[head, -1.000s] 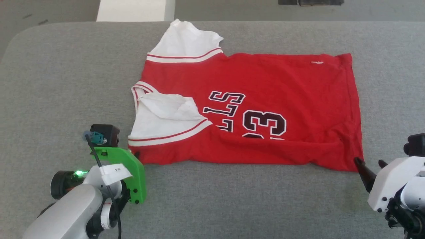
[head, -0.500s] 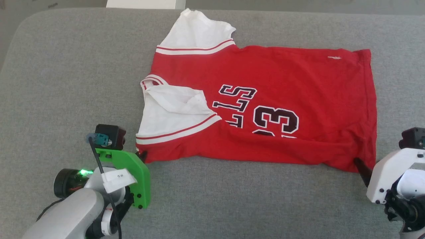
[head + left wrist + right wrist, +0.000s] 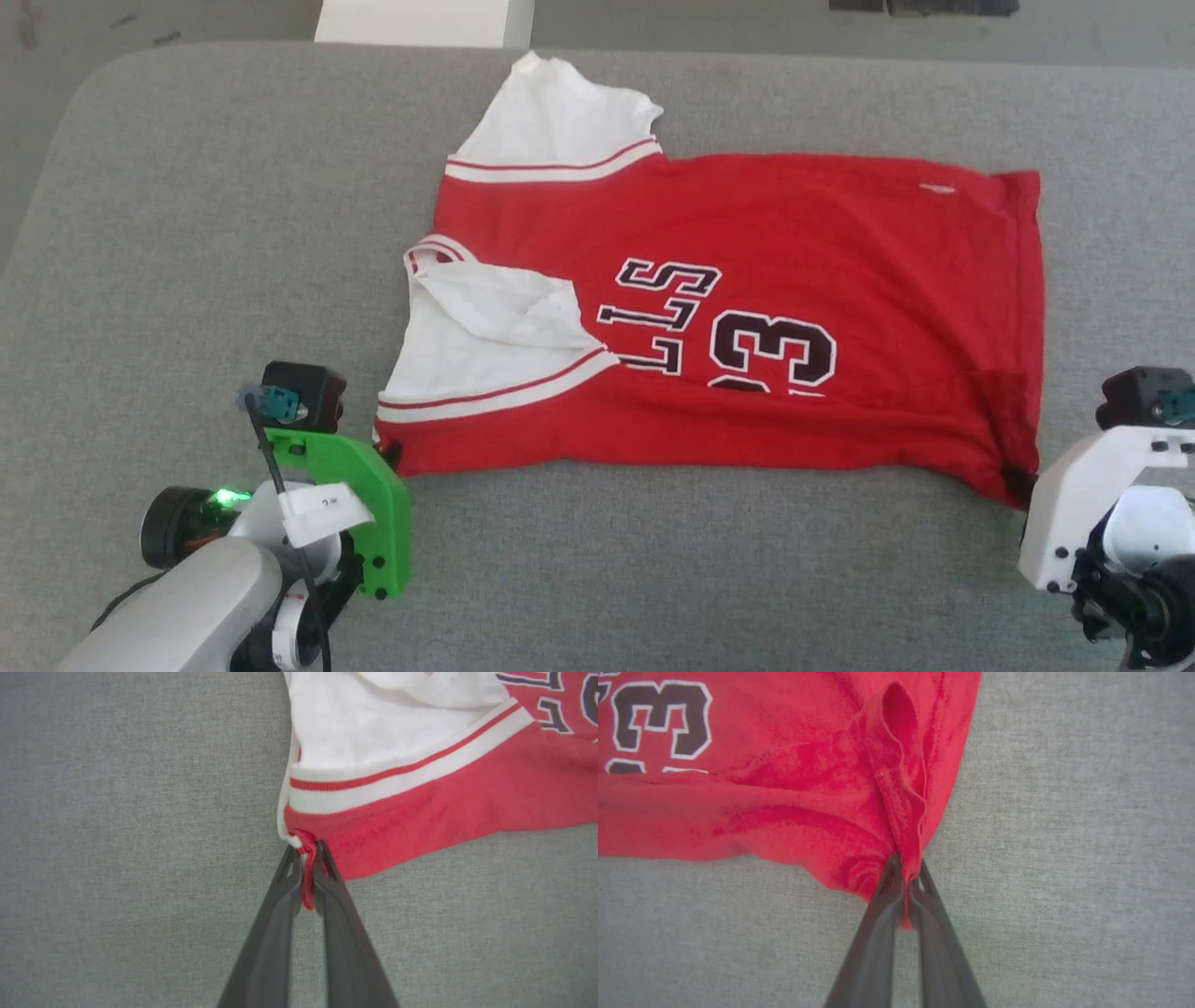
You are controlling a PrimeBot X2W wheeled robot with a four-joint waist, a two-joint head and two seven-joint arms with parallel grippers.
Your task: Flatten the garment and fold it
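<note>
The garment [image 3: 747,233] lies on the grey bench [image 3: 187,233], with the neck end toward the robot's left and the hem toward its right. The near long edge is a fold, and the lettering [image 3: 658,303] and the number 23 [image 3: 770,350] are cut off along it. The near sleeve [image 3: 476,345] is laid over the red body. The far sleeve [image 3: 555,117] points toward the far edge of the bench.

Left tool [image 3: 306,858]: fingers pressed together, pinching the near left corner of the garment just below the striped trim. A strip of red cloth shows between them.

Right tool [image 3: 906,877]: fingers pressed together, pinching the near right corner at the hem. The cloth there is drawn to a point and bunched into a raised ridge beyond the fingertips.
</note>
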